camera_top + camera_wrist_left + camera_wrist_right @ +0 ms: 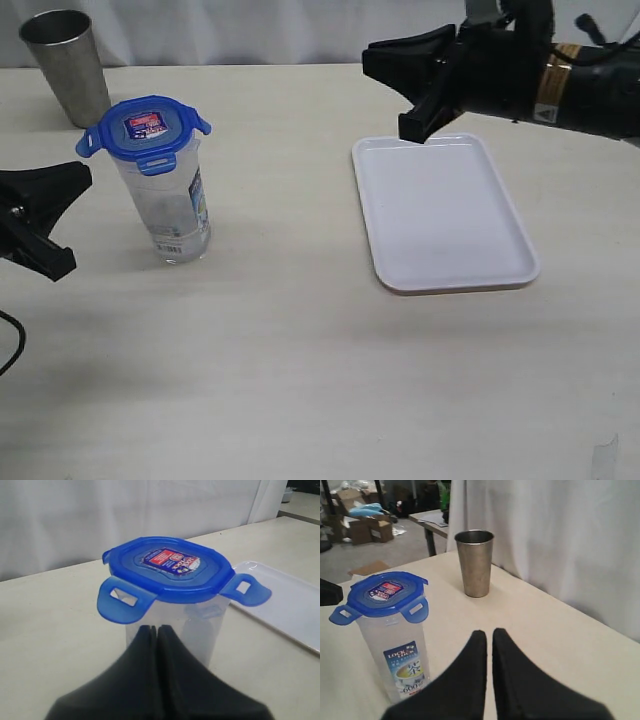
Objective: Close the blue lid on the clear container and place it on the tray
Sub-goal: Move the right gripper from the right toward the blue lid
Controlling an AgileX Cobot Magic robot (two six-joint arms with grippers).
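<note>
DESK: Caption pls, biggest first.

PHOTOG: Pale wood-grain table [300, 380] fills the ext. view. On its right half lies the tray [440, 210], white, flat, low rim.

DESK: Arms?

PHOTOG: R gripper [489, 632] hangs in the air over the tray's far left corner. Its black fingers are all but together, w/ a slim slit betw. them, and hold nothing. L gripper [154, 628] sits low at the left edge of the ext. view. Its fingers are pressed tight, only a seam showing, and it also has nothing in its grasp. It points at the jar from close by; no contact seen.

DESK: The jar?

PHOTOG: Clear container [175, 215] stands upright on the table, left of the tray and well apart from it. Label and barcode sit near its base. Grey metal cup [65, 65] stands behind it, near the table's far left corner, upright and apart from the jar.

DESK: Lid?

PHOTOG: Blue lid [145, 130] rests level on the container's mouth, red-white-blue sticker [172, 561] facing up. The flaps seen in both wrist views stick outward, not folded down vs. the jar wall.
</note>
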